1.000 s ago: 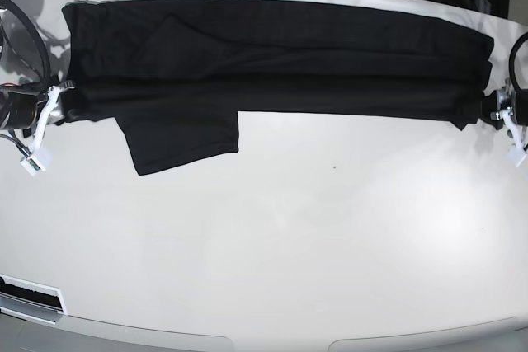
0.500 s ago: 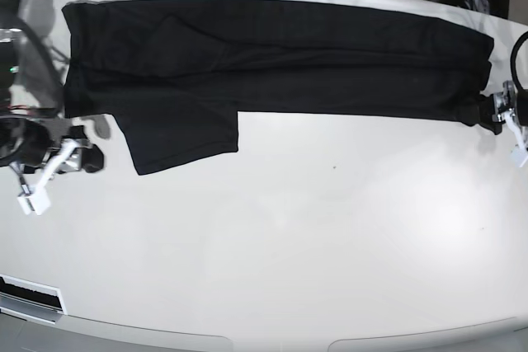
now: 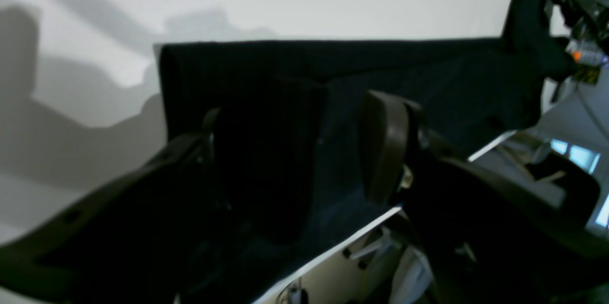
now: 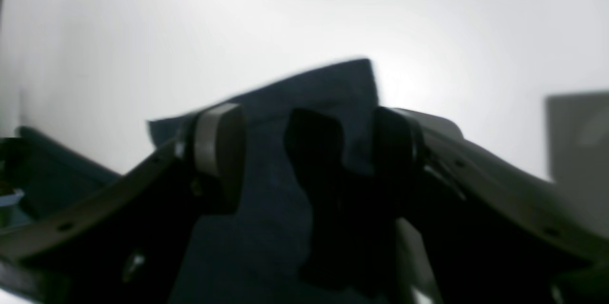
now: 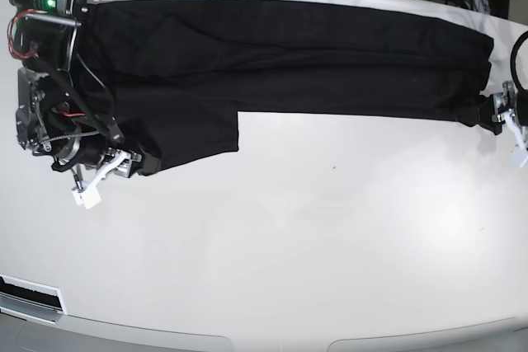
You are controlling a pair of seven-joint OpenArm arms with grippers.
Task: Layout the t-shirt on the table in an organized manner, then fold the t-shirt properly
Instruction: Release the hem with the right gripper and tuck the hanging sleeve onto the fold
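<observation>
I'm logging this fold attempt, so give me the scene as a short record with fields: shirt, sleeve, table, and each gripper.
shirt: black t-shirt, folded into a long band across the far side of the table
sleeve: sticks out toward the near side at the band's left end
left gripper: open, at the band's right end
right gripper: open, at the sleeve's corner
</observation>
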